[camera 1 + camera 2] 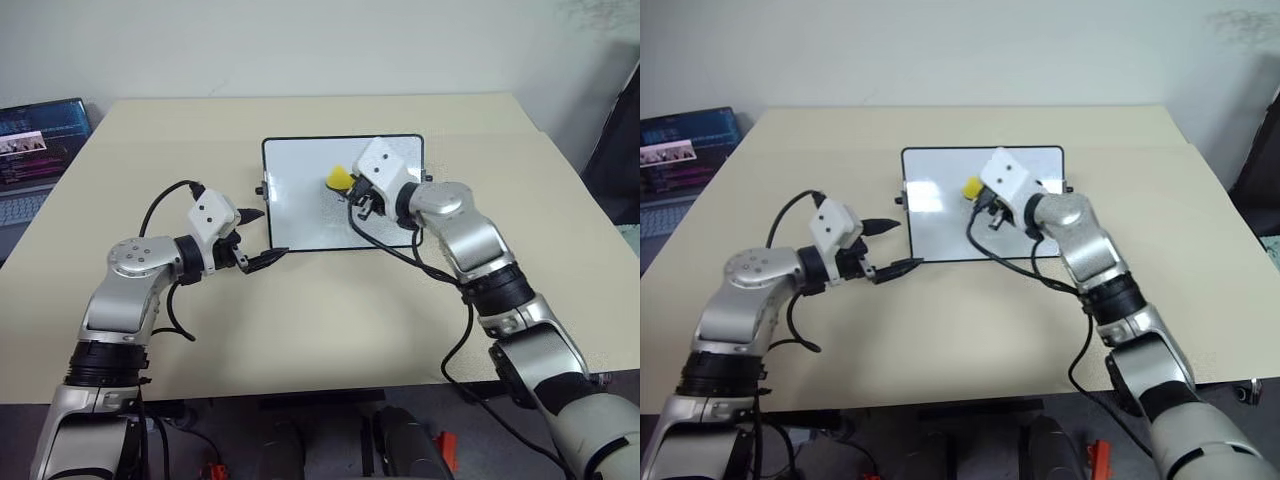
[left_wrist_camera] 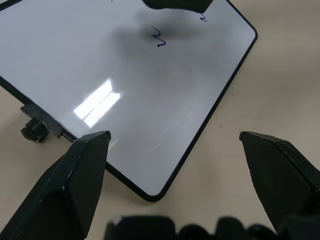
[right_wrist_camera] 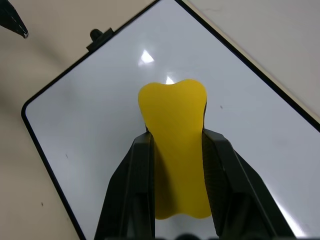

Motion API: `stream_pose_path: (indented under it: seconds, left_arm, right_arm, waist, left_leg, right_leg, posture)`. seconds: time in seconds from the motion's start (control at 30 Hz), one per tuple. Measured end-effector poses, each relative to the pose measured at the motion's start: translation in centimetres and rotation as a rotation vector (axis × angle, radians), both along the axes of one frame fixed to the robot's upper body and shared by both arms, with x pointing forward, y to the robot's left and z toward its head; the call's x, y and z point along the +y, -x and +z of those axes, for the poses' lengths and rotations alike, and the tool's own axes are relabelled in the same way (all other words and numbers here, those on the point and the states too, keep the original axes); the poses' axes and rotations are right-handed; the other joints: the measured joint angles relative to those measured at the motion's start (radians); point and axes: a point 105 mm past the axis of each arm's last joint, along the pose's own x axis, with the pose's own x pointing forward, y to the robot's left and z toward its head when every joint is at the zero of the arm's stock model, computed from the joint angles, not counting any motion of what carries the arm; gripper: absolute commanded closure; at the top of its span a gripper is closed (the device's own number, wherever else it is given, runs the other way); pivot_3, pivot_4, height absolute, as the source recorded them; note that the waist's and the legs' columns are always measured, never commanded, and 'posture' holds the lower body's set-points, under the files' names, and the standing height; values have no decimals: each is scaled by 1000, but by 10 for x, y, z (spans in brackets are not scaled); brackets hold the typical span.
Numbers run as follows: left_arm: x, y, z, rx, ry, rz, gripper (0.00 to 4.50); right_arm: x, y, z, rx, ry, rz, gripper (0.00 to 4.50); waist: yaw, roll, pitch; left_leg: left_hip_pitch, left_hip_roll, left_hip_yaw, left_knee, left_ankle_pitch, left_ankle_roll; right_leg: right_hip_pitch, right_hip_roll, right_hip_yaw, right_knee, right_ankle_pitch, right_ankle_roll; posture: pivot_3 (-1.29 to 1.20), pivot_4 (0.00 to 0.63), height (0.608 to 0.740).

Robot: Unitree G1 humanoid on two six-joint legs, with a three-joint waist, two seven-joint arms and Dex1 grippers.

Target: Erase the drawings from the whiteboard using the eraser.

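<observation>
So, working across from the left side of the head view: a laptop sat at the far left edge, off the tan table. Next, lower left of centre, the left gripper hung with its jaws spread wide and nothing in them, right by the near-left corner of the whiteboard, one fingertip about over the frame. I couldn't tell if it was actually touching the board.

Middle of the frame, the right gripper was clamped tight on the eraser, squeezing the yellow block so it bulged past the fingertips, over the board's centre.

The drawings: the left wrist view showed a "w" squiggle and part of another mark, both near the shadow of the right arm.

What could go wrong, I reckoned: the board just lay loose on the table, so a wipe might slide it if the left gripper wasn't bracing it. Also, pushing down hard could twist that squishy eraser out of the fingers, or skim over the marks.
</observation>
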Motion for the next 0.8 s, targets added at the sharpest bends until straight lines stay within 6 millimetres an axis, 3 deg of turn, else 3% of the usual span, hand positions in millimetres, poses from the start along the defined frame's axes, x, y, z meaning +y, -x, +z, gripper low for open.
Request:
stream_pose_path:
  seconds: [0.1,0.33,0.63,0.8]
  left_arm:
    - [0,0,-1,1,0,2,0]
    - [1,1,-4,10,2,10,0]
    - [-1,4,-5,7,-1,10,0]
    - [-1,4,-4,5,-1,8,0]
  right_arm:
    - [0,-16,-6,-6,33,-42,3527]
    - [-16,-45,4,-36,4,-177,3527]
    - [-9,-48,-1,-51,19,-161,3527]
    - [6,-39,-25,-1,44,-85,3527]
  waist:
    - [0,0,0]
    - [-1,0,0]
    - [-2,0,0]
    - [-15,0,-1]
  left_leg:
    - [0,0,0,0,0,0]
    - [0,0,0,-1,0,0]
    - [2,0,0,0,0,0]
    - [6,0,0,0,0,0]
  right_leg:
    - [0,0,0,0,0,0]
    - [0,0,0,0,0,0]
    - [1,0,0,2,0,0]
    - [4,0,0,3,0,0]
  posture:
    - [0,150,740]
    - [0,150,740]
    - [0,150,740]
    - [0,150,740]
